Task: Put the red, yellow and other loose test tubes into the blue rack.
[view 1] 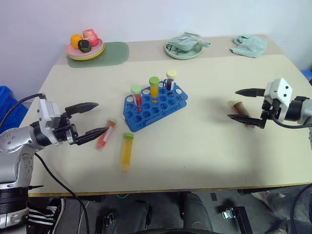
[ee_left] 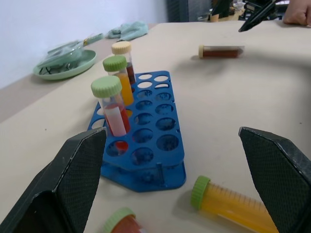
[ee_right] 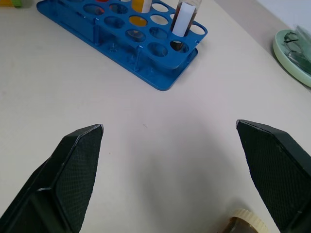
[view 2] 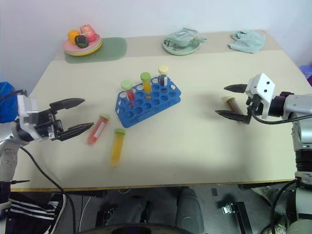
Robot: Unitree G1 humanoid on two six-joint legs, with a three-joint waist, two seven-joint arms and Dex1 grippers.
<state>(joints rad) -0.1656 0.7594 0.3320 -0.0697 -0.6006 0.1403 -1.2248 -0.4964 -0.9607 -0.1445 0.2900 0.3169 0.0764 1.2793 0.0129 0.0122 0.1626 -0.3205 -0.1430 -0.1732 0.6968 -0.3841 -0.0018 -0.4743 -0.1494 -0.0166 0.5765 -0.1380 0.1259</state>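
Lying on the table just beside the open, empty left gripper (view 1: 90, 120) — red tube (view 1: 106, 133) nearest, long axis running toward the blue rack (view 1: 155, 107) — yellow tube (view 1: 126, 150) alongside; brown tube (view 1: 241, 108) below the spread right gripper (view 1: 240, 104) fingers.

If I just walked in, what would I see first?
Probably the bright blue rack in the middle of the table, with three capped tubes standing in it. Near it lie a red tube and a yellow tube, right by the open left gripper. A brown tube lies by the open right gripper on the other side.
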